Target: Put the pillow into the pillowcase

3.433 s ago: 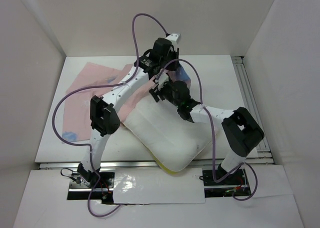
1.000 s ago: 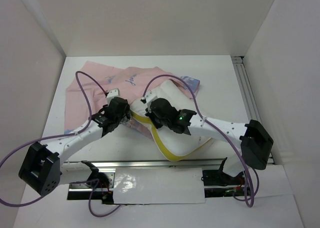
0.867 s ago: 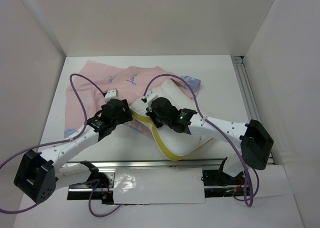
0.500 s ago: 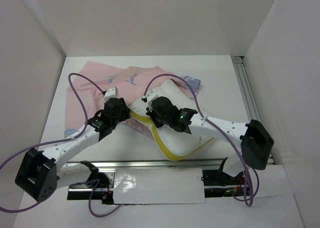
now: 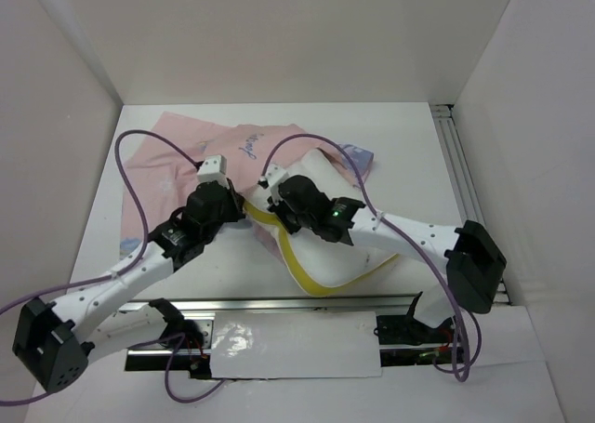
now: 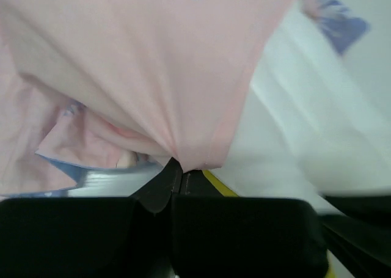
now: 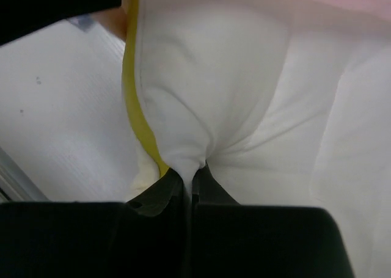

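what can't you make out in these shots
Top external: where the pillow meets the pillowcase, covered by the right gripper.
Left wrist: the pillowcase print, blurred and too close.
Right wrist: the pillowcase, cut off by the top edge.

White table (image 5: 418, 153), walled at left, far side and right. Along its near edge, a metal near rail (image 5: 279, 302); down the right side, a side rail (image 5: 462, 181). On the far left, pink pillowcase (image 5: 167, 153), creased, mostly flat on the surface, with a blue corner (image 5: 361, 155) showing past the middle. Just right of centre, white pillow (image 5: 349, 256), lying on the near half, yellow strip (image 5: 296, 267) along its left edge, near end close to the near rail. Far end of the pillow under the pink cloth, touching it.
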You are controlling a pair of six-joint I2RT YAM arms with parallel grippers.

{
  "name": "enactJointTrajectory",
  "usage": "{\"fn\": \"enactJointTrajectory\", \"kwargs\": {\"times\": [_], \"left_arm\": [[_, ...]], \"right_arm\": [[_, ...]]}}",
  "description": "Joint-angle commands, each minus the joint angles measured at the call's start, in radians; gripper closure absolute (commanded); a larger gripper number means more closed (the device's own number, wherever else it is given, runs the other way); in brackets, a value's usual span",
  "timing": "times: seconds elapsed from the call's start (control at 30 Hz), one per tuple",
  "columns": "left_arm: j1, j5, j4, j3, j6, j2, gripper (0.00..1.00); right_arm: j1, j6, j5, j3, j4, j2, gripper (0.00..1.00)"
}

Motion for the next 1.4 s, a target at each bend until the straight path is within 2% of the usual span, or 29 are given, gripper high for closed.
{"fn": "enactJointTrajectory", "kwargs": {"times": [0.0,0.1,0.3,0.43,0.53,0.67,0.73,0.77,0.8,0.87,0.9,0.93,0.97,1.0,1.07,1.17,1.23,1.33,1.37], "left_arm": [[-0.08,0.066,0.021,0.117,0.072,-0.1,1.0],[-0.15,0.15,-0.058,0.2,0.109,-0.1,1.0],[-0.273,0.235,-0.216,0.301,0.149,0.018,1.0],[-0.315,0.253,-0.258,0.223,0.042,0.003,1.0],[-0.329,0.349,-0.2,0.122,-0.02,-0.042,1.0],[-0.35,0.434,-0.097,0.07,-0.046,-0.074,1.0],[-0.35,0.411,-0.11,0.092,-0.046,-0.065,1.0],[-0.359,0.385,-0.141,0.108,-0.046,-0.042,0.97],[-0.359,0.353,-0.179,0.126,-0.046,-0.03,0.82],[-0.359,0.269,-0.282,0.174,-0.058,-0.005,0.54],[-0.359,0.244,-0.31,0.189,-0.058,0.015,0.26],[-0.359,0.185,-0.336,0.227,-0.069,0.015,0.12],[-0.359,0.157,-0.367,0.249,-0.069,0.028,0.0],[-0.347,0.131,-0.379,0.273,-0.069,0.044,0.0],[-0.324,0.065,-0.411,0.359,-0.06,0.071,0.0],[-0.231,0.035,-0.448,0.48,0.003,0.168,0.0],[-0.125,0.066,-0.448,0.589,0.052,0.245,0.0],[-0.027,0.123,-0.468,0.776,0.143,0.448,0.0],[-0.011,0.123,-0.468,0.821,0.185,0.558,0.0]], "right_arm": [[-0.002,-0.109,0.013,0.118,0.094,0.072,1.0],[-0.002,-0.189,-0.02,0.169,0.147,0.135,1.0],[-0.023,-0.192,0.023,0.224,0.277,0.162,1.0],[-0.087,-0.105,-0.02,0.133,0.403,0.103,1.0],[-0.124,-0.028,-0.08,0.042,0.482,0.058,1.0],[-0.124,0.062,-0.137,-0.129,0.615,0.033,1.0],[-0.124,0.116,-0.172,-0.194,0.655,0.021,0.91],[-0.124,0.128,-0.184,-0.236,0.655,0.012,0.82],[-0.124,0.138,-0.185,-0.248,0.609,-0.015,0.67],[-0.133,0.15,-0.172,-0.26,0.546,-0.055,0.49],[-0.133,0.15,-0.157,-0.261,0.479,-0.104,0.4],[-0.133,0.15,-0.108,-0.261,0.442,-0.129,0.15],[-0.143,0.15,-0.079,-0.244,0.401,-0.15,0.0],[-0.143,0.15,-0.035,-0.221,0.303,-0.181,0.0],[-0.164,0.161,0.062,-0.17,0.233,-0.207,0.0],[-0.224,0.139,0.073,-0.135,0.179,-0.238,0.0],[-0.27,0.109,0.047,-0.126,0.166,-0.229,0.0],[-0.389,0.014,-0.048,-0.066,0.176,-0.168,0.0],[-0.426,-0.02,-0.122,-0.047,0.176,-0.143,0.0]]}}
